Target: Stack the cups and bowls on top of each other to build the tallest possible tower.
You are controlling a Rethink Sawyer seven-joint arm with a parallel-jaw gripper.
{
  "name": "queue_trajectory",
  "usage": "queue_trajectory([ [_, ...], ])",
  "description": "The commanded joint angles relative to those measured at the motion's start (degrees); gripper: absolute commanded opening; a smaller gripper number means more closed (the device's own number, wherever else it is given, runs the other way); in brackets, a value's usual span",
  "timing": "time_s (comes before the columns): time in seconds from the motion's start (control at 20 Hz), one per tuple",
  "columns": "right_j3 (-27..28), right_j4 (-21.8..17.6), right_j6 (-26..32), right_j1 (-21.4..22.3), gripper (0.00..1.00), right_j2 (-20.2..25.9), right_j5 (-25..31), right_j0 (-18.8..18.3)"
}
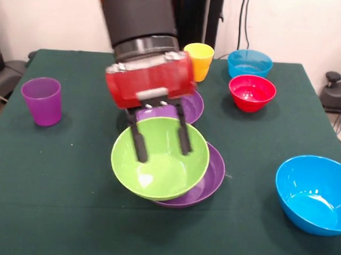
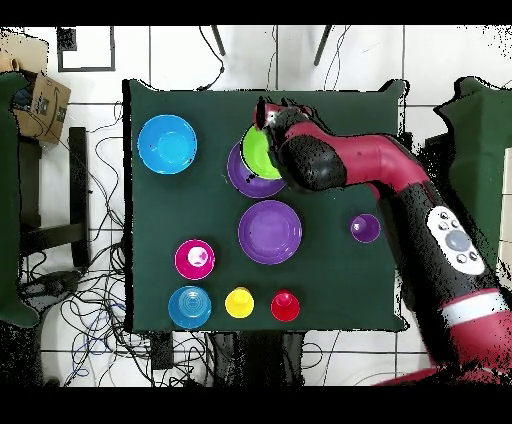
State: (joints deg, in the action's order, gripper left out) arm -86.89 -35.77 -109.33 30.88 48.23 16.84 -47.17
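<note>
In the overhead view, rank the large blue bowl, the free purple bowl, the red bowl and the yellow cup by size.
1. Free purple bowl and large blue bowl: look alike, so no ranking between them.
2. Red bowl.
3. Yellow cup.

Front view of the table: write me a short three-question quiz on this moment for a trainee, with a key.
1. True or false: the lime green bowl sits on a purple bowl.
2. Which bowl stands alone, with nothing in it or under it? A: the large blue bowl. B: the lime green bowl. C: the purple bowl beneath the lime green one.
3. Fill in: the gripper has its two fingers apart, with the tips over the inside of the ____ bowl.

Key: 1 true; 2 A; 3 lime green.
</note>
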Motion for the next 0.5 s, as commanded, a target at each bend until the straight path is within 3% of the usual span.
queue_trajectory([
  [0.05, 9.2, 1.8, -9.1, 0.6, 1.00, -10.8, 8.9, 12.3],
  [0.35, 16.4, 4.9, -16.4, 0.5, 1.00, -20.9, 12.8, 24.5],
  [0.5, 18.6, 6.0, -17.2, 0.0, 1.00, -23.7, 13.2, 28.2],
])
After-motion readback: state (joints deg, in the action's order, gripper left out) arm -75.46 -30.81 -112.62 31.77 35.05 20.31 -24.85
